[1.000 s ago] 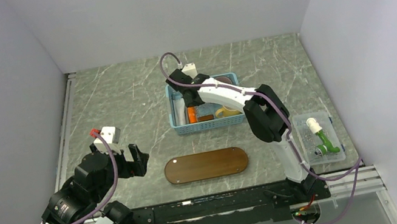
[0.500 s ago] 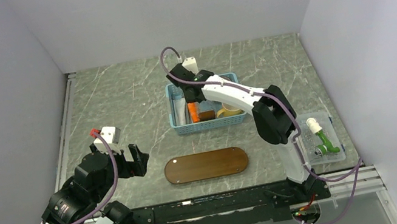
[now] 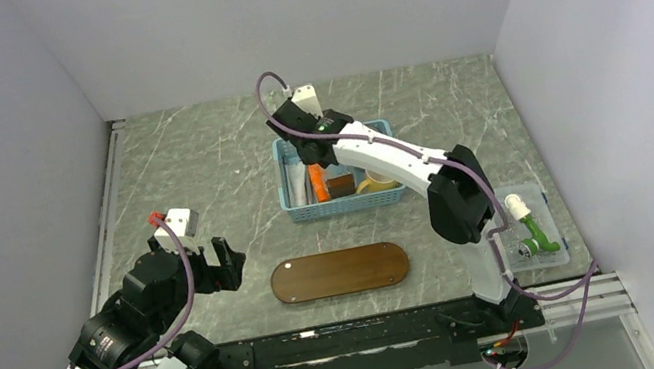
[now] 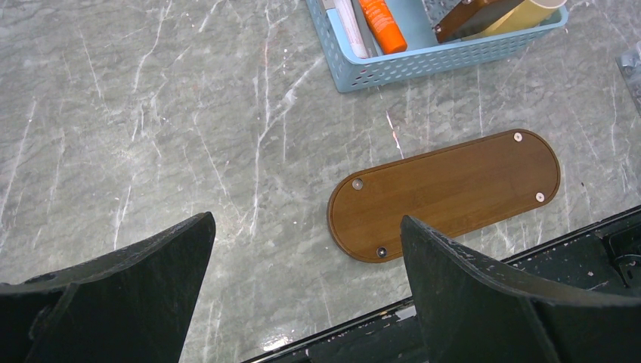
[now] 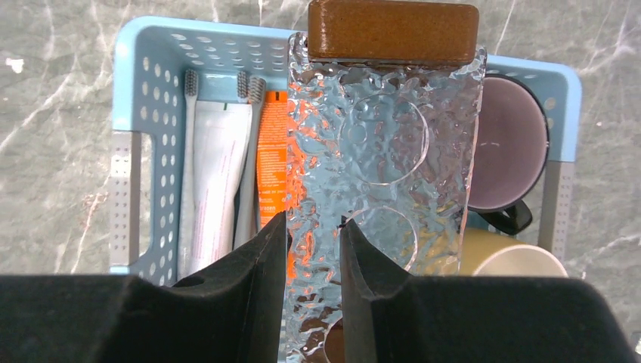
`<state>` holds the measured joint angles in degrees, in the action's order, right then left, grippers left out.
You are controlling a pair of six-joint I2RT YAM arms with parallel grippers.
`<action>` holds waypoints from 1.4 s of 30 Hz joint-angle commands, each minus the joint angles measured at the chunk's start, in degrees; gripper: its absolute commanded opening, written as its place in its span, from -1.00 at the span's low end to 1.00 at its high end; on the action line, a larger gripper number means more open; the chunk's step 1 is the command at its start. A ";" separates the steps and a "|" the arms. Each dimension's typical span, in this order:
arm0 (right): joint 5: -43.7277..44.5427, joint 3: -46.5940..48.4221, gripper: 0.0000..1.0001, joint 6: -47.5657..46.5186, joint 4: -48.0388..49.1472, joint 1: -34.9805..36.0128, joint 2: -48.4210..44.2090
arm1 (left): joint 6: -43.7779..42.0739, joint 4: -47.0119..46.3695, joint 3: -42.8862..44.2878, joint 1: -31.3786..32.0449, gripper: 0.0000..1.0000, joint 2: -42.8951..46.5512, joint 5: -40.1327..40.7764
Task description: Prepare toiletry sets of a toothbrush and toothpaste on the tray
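Right gripper (image 5: 312, 219) part-closed, pinching clear dimpled container (image 5: 385, 136) above basket (image 5: 125, 91). Toothbrush (image 5: 188, 151) lies in basket, left of fingers, near orange tube (image 5: 270, 151). Tray (image 3: 339, 272) base-side of gripper, bare: no set placed yet. Left gripper (image 4: 306, 223) wide open, empty.

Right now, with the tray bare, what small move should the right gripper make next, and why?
Probably keep lifting the right gripper to raise the held container clear of the basket. It is pinching the clear wood-lidded container, while the toothbrush lies further left and the tray holds nothing.
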<state>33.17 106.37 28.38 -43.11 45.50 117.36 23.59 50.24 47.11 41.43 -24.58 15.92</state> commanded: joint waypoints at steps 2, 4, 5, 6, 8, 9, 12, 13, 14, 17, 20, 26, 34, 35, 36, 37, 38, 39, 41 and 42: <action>5.06 4.62 -1.00 -2.37 -1.27 2.30 -7.46 | -0.41 -2.34 -0.10 -0.01 0.99 -0.21 -0.10; 5.49 4.49 -1.00 -2.28 -1.79 2.75 -8.72 | -0.39 -2.34 -0.14 0.02 0.99 -0.16 -0.08; 5.58 4.29 -1.00 -2.20 -2.11 2.94 -9.33 | -0.39 -2.36 -0.14 -0.02 0.99 -0.20 -0.06; 5.61 4.21 -1.00 -2.00 -2.42 3.15 -9.91 | -0.39 -2.41 -0.19 -0.02 0.99 -0.14 -0.10; 5.68 3.75 -1.00 -1.42 -3.18 3.69 -11.30 | -0.35 -2.38 -0.14 -0.01 0.99 -0.24 -0.09; 5.70 3.30 -1.00 -1.14 -3.32 3.96 -12.06 | -0.39 -2.34 -0.16 0.01 0.99 -0.21 -0.04; 5.64 1.67 -1.00 -0.11 -3.89 5.02 -14.40 | -0.39 -2.27 -0.16 -0.01 0.99 -0.25 -0.10; 5.60 0.84 -1.00 0.42 -4.24 5.60 -15.08 | -0.37 -2.25 -0.18 -0.02 0.99 -0.25 -0.02; 5.48 0.14 -1.00 0.97 -4.47 6.02 -15.88 | -0.32 -2.30 -0.12 0.05 0.99 -0.22 0.06; 4.87 -2.67 -1.00 3.73 -5.24 7.34 -18.44 | -0.16 -2.08 -0.09 0.00 0.99 -0.25 0.49; 4.09 -6.31 -1.00 6.49 -5.21 8.83 -21.74 | 0.06 -1.68 0.05 0.02 0.99 -0.02 0.90; 4.83 -10.75 -1.00 13.87 -9.13 12.83 -23.94 | 0.04 -1.97 -0.05 -0.02 0.99 0.84 0.72; 5.50 -18.10 -1.00 24.74 -12.53 18.24 -26.14 | 0.16 -2.05 -0.17 -0.03 0.99 2.33 0.65; 5.62 -18.49 -1.00 25.95 -12.90 19.05 -26.13 | 0.14 -2.11 -0.32 0.00 0.99 2.53 0.61; 5.67 -18.82 -1.00 27.12 -13.32 19.73 -26.11 | 0.11 -2.16 -0.27 0.04 0.99 2.64 0.57; 5.68 -19.23 -1.00 27.97 -13.32 20.59 -25.95 | 0.11 -2.19 -0.31 0.04 0.99 2.68 0.52; 5.60 -19.23 -1.00 28.75 -13.91 21.36 -25.62 | 0.12 -2.22 -0.27 0.02 0.99 2.69 0.54; 5.75 -19.01 -1.00 30.08 -14.90 22.03 -25.00 | 0.16 -2.10 -0.27 -0.03 0.99 2.57 0.49; 6.77 -18.14 -1.00 32.79 -17.51 23.84 -23.73 | 0.13 -1.92 -0.11 -0.02 0.99 2.49 0.43; 7.33 -17.74 -1.00 34.26 -18.87 24.78 -23.08 | 0.14 -1.95 -0.20 0.01 0.99 2.53 0.40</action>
<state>36.16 86.72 55.35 -57.67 67.37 94.80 23.64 50.26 47.09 41.43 -22.26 15.99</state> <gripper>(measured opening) 0.297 0.994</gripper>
